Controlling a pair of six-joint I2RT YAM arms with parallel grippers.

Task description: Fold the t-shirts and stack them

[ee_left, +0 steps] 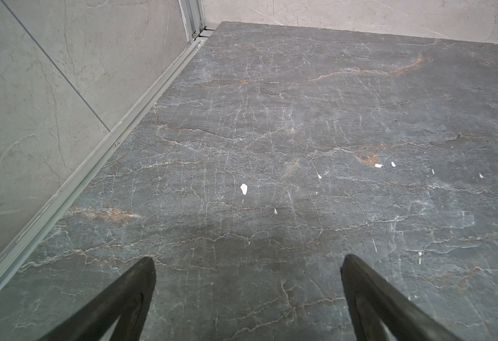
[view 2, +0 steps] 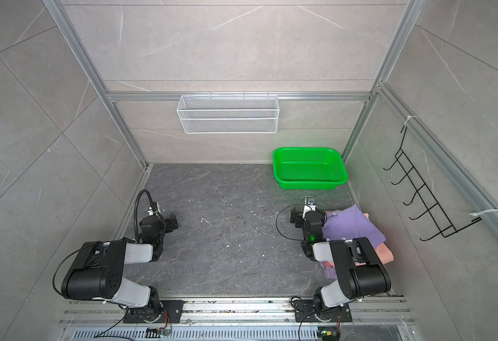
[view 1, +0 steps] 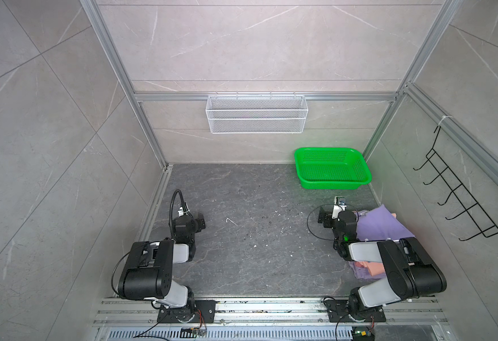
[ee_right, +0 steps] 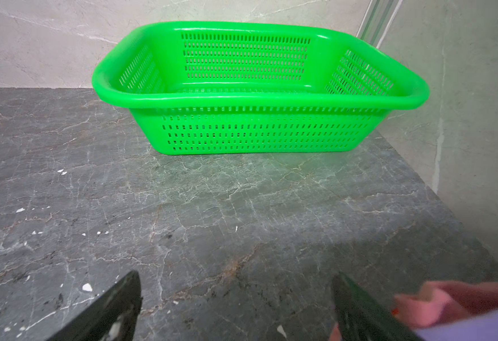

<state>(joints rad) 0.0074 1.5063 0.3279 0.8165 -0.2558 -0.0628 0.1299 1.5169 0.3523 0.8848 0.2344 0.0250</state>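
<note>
left gripper point(ee_left: 247, 261) spread wide, empty, low over table point(ee_left: 271, 147). right gripper point(ee_right: 236, 276) same, gripping nothing; tees point(view 1: 382, 226) heaped at table's 4 o'clock, just beside its outer finger point(ee_right: 360, 313). both arms point(view 1: 150, 265) folded, elbows high, grippers aimed 12 o'clock. basket point(ee_right: 256, 102) at 1 o'clock.

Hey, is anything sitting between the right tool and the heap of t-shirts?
Nothing visible does. The open right tool sits right beside the t-shirts; only the right arm itself overhangs part of the heap.
</note>
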